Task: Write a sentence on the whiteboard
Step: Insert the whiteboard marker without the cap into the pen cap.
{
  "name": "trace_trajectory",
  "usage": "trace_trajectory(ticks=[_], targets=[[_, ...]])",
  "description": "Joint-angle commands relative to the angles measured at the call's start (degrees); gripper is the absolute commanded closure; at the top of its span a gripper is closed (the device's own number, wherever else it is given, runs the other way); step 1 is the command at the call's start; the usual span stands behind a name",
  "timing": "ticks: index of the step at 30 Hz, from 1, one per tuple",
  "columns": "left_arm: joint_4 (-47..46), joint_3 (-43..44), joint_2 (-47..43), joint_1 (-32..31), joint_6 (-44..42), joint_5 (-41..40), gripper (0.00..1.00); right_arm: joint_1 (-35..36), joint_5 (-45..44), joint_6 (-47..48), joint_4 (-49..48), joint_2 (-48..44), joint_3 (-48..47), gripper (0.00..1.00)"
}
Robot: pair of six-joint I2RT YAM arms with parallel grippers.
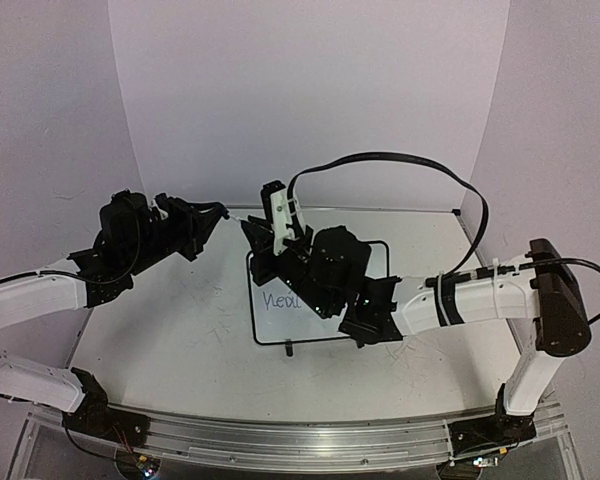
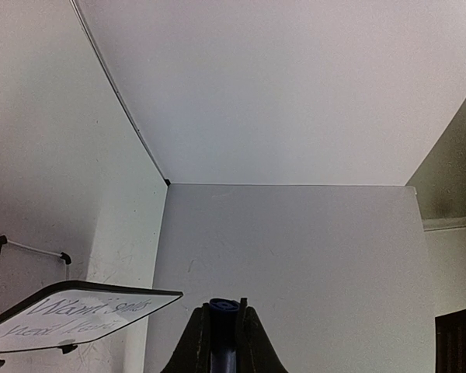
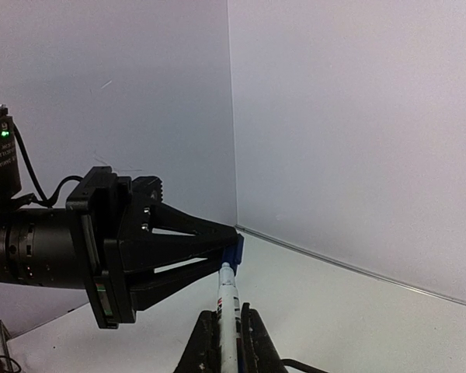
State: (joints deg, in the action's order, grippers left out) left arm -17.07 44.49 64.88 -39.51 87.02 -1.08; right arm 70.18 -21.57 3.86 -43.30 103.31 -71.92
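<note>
The whiteboard [image 1: 280,325] lies in the middle of the table, its middle and near right part hidden under my right arm. Only one blue word of the sentence [image 1: 280,299] shows there. In the left wrist view the whiteboard [image 2: 31,330] is at the lower left with both lines of the sentence [image 2: 89,311]. My left gripper [image 2: 224,309] is shut on a blue marker cap [image 2: 224,305]. My right gripper [image 3: 229,315] is shut on a white marker [image 3: 228,299]. Its tip points up at the cap [image 3: 234,250], right beside it. Both grippers meet above the board's far left corner [image 1: 235,220].
Enclosure walls stand at the back and both sides. A black cable [image 1: 400,158] arcs over the right arm. A metal rail [image 1: 280,440] runs along the near table edge. The board's small black foot [image 1: 290,350] sticks out at its near edge.
</note>
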Motion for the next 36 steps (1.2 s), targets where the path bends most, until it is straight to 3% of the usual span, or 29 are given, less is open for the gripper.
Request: trace_trajectory(ticks=[1,14,36], targets=[[-2.97,-0.25,-1.07,-0.26,0.29,0.79,1.0,0.31,0.16,-0.19,-2.13,1.0,-2.56,1.0],[-3.22,-0.62,-1.81,-0.28,0.37,-0.05,1.0,0.3,0.56,-0.66,-2.84,-1.02,1.12,1.0],[-3.89,-0.62,-1.71,-0.23,0.95,0.84,1.0,-0.05,-1.9,-0.4,-1.93,3.12,-3.64,1.0]])
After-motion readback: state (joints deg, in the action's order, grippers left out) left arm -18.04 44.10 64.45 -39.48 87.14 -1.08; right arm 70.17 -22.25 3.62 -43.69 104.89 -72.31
